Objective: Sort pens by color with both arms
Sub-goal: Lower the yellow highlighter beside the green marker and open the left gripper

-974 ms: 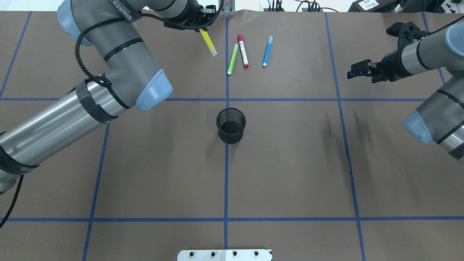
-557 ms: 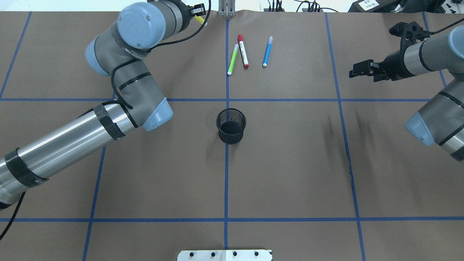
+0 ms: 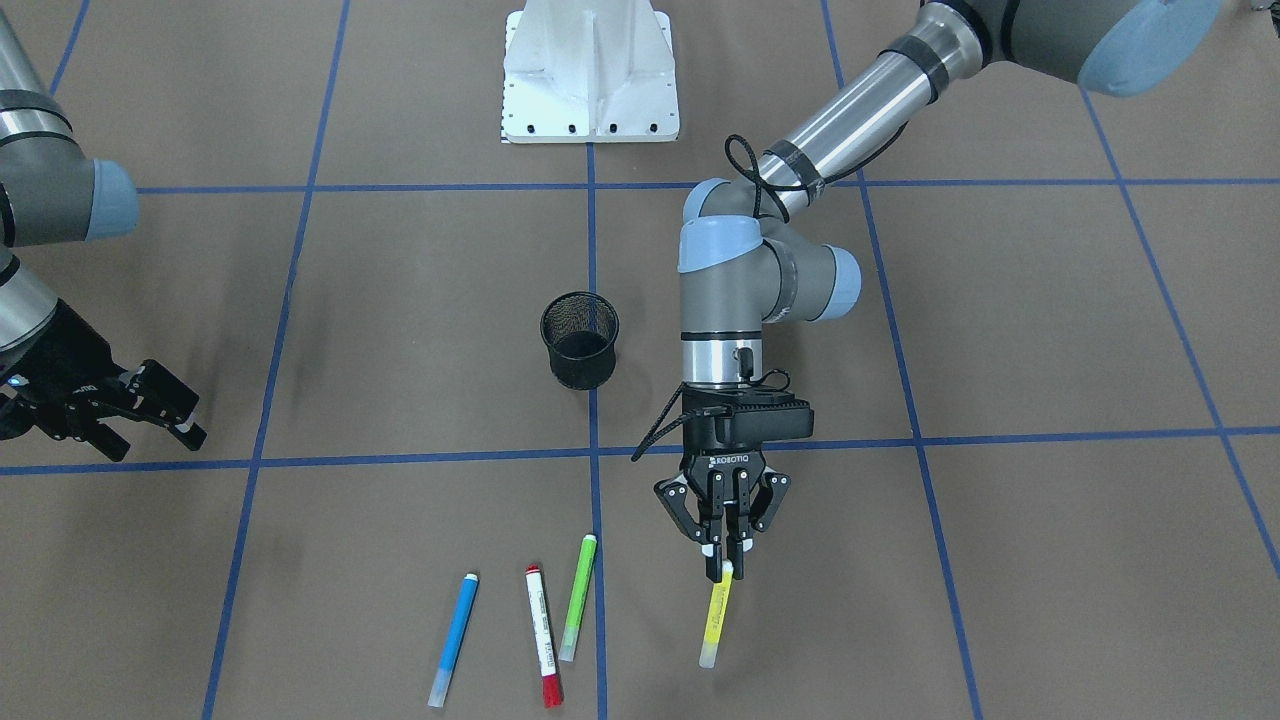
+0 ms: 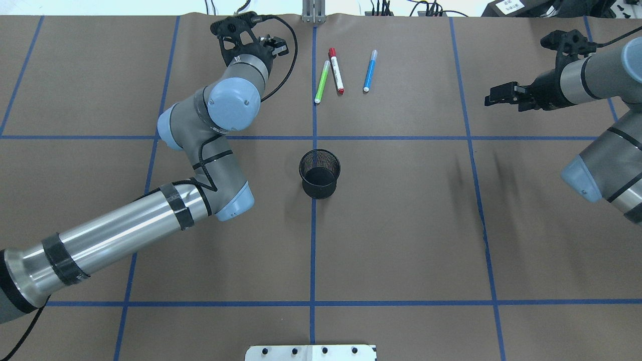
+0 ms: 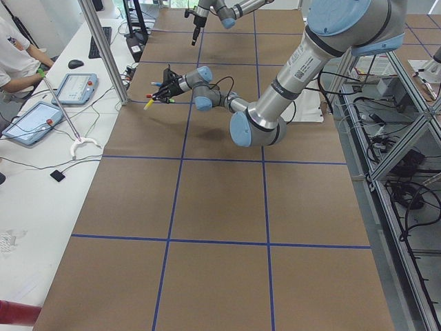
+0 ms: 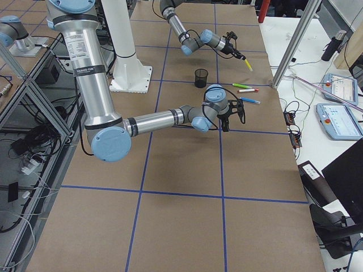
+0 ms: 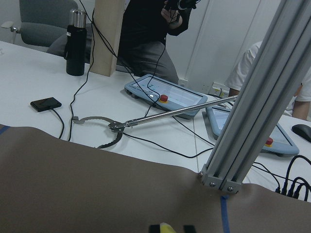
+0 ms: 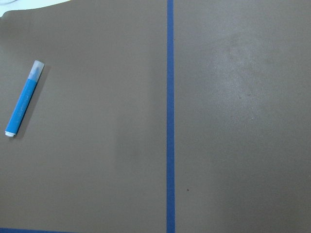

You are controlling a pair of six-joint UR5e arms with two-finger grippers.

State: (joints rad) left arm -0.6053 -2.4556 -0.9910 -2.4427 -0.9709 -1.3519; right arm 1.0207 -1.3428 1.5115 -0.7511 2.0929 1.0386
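My left gripper (image 3: 727, 566) is shut on the upper end of the yellow pen (image 3: 715, 618), which hangs tilted from its fingertips near the table's far edge. In the overhead view the left wrist (image 4: 247, 45) hides that pen. The lime green pen (image 4: 321, 81), the red-capped white pen (image 4: 336, 70) and the blue pen (image 4: 370, 70) lie side by side on the table, right of the left gripper. My right gripper (image 3: 178, 417) hovers open and empty far to the right of them. The right wrist view shows the blue pen (image 8: 23, 104) at its left.
A black mesh cup (image 4: 319, 173) stands upright at the table's centre on the blue tape line. The white pedestal base (image 3: 590, 70) sits at the robot's side. Beyond the far edge are an aluminium post (image 7: 252, 111), tablets, cables and seated people.
The left arm has folded inward and its wrist has come down toward the table, carrying the yellow pen out of the overhead view. The right gripper has drifted slightly right.
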